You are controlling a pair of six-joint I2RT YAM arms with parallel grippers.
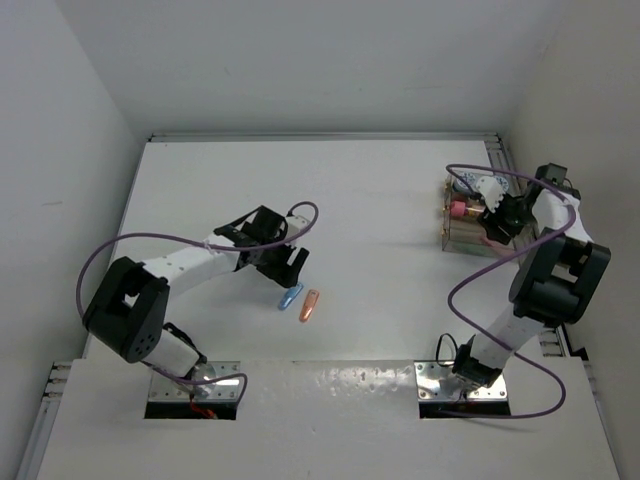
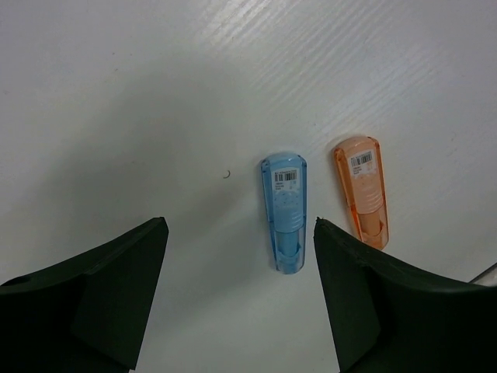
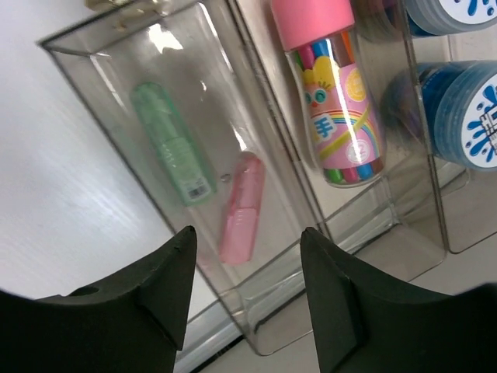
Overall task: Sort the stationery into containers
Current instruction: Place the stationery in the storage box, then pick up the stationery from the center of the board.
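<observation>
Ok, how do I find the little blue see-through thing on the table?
Look at the white table, by the left arm's black hand. Two small see-through plastic capsules lie there side by side, not touching. Yours is the blue capsule, on the left from above; its neighbour is the orange capsule.

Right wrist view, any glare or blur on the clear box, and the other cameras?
Right wrist: white glare patches on the clear box near its top, green capsule hazy behind the wall. Left wrist: blue capsule and orange capsule sharp, a soft shadow on the table. Top external: even light.
</observation>
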